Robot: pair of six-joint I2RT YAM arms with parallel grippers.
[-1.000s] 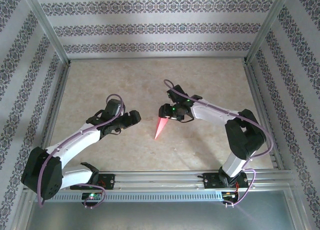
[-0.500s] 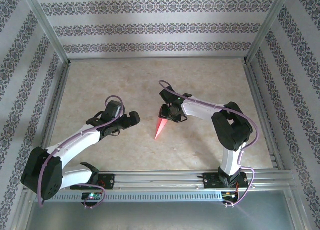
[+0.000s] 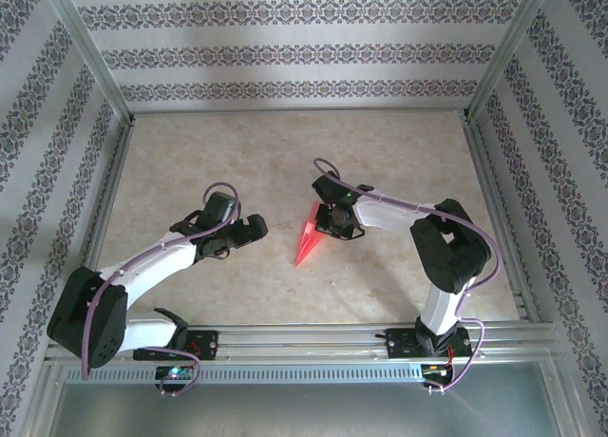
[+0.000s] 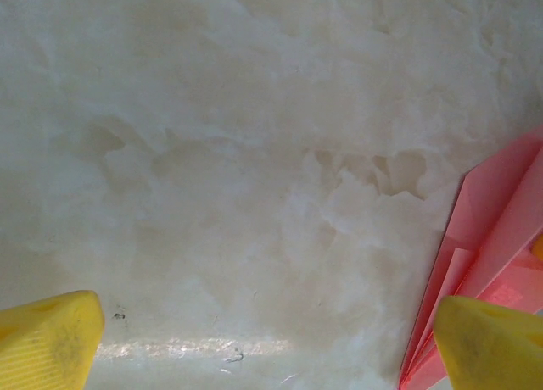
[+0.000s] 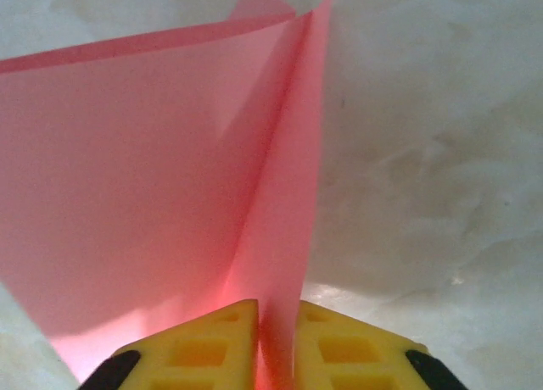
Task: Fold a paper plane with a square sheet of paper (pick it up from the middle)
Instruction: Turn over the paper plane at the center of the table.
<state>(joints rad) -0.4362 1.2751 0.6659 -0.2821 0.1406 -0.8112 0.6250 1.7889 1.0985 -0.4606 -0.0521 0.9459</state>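
Slippage is looming — the right pincer point(image 5: 276, 326) is clamping the paper plane point(image 5: 170, 178) by a thin fold. The left pincer point(image 4: 271, 339) is gaping nearby

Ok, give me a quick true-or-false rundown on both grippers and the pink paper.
1. The right gripper is shut on the paper plane. True.
2. The left gripper is shut. False: it is open, fingers wide apart.
3. The paper is a flat unfolded square. False: it is folded into a narrow pointed dart.
4. The plane's point faces the near edge of the table. True.
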